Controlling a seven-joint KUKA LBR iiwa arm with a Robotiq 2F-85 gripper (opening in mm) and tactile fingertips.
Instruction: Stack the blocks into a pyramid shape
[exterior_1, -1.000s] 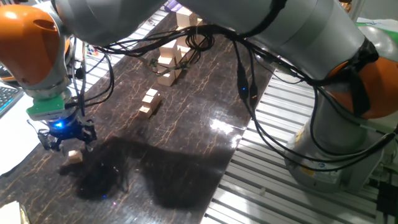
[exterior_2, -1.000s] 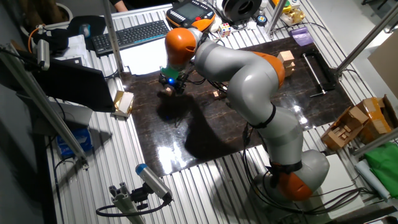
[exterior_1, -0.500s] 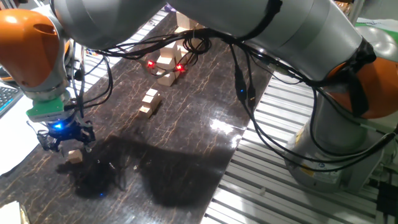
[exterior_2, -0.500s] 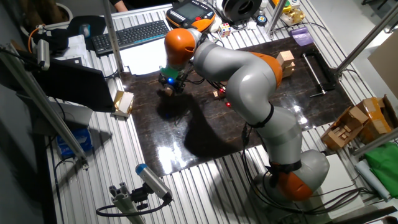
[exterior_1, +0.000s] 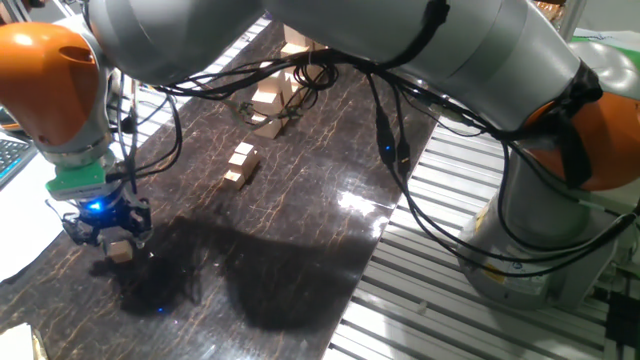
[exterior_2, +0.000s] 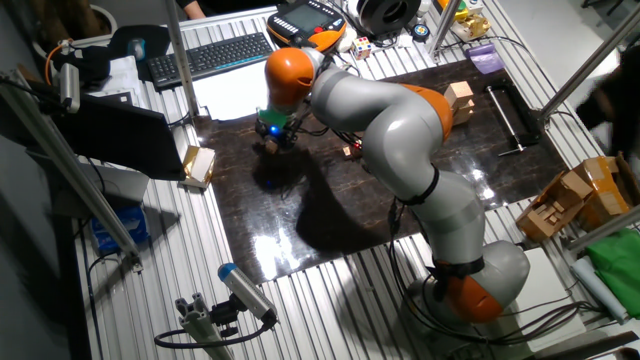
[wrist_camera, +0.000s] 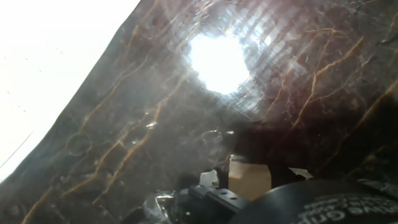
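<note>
my gripper (exterior_1: 108, 236) sits low on the dark marble table (exterior_1: 300, 220) with a lone tan cube (exterior_1: 121, 250) right at the fingertips — slightly toward the camera side. can't tell if the jaws have closed on it — the other cubes (exterior_1: 240, 163) are well apart.

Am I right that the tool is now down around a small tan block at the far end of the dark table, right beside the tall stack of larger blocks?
Not quite. The tool is down around a small tan block, but at the near left end of the dark table, far from the tall stack of larger blocks. The fixed view behind the arm shows it.
</note>
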